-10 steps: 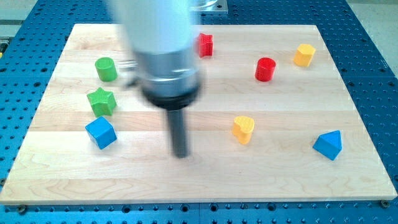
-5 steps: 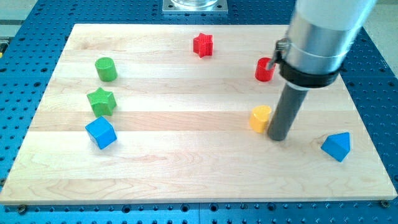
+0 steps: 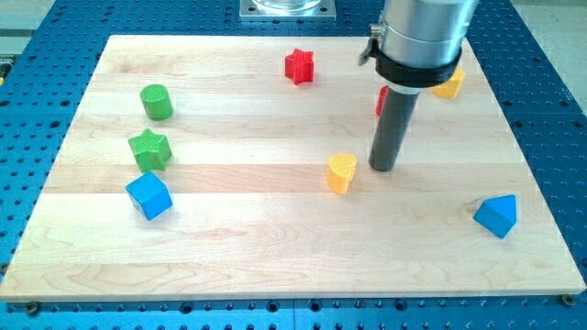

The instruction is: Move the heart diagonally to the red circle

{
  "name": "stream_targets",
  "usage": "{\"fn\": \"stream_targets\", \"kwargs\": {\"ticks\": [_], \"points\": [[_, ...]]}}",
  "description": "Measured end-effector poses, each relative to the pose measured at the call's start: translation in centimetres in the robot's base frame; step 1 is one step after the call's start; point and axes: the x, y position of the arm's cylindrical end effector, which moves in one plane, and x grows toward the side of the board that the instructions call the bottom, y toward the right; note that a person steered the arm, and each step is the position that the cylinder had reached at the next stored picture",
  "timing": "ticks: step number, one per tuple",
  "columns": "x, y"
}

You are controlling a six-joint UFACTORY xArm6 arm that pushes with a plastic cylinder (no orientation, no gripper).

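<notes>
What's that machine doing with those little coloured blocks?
A robot arm is sliding blocks around a wooden board with a dark rod. My tip sits just to the view's right of the yellow heart, with a small gap between them. The job is to bring that heart to the red circle, which is mostly hidden behind the rod, up toward the view's top.

A pale wooden board (image 3: pixel 275 266) fills most of the frame, built from long planks running left to right, the grain and seams clear under bright, even light. All around it sits the blue bench (image 3: pixel 550 110), a metal surface dotted with a regular grid of small holes, showing as strips down the left and right edges and along the bottom. At the top centre a grey metal plate (image 3: pixel 288 9) pokes in over the board's far edge.
</notes>
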Motion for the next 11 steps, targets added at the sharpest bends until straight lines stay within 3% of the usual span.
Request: {"fn": "stream_targets", "kwargs": {"ticks": [2,3,4,5,7,11], "points": [[5.9,-8.4],[5.8,-2.9],[8.5,-4.3],[10.2,-9.7],[7.5,-9.7],[6.4,-8.4]]}}
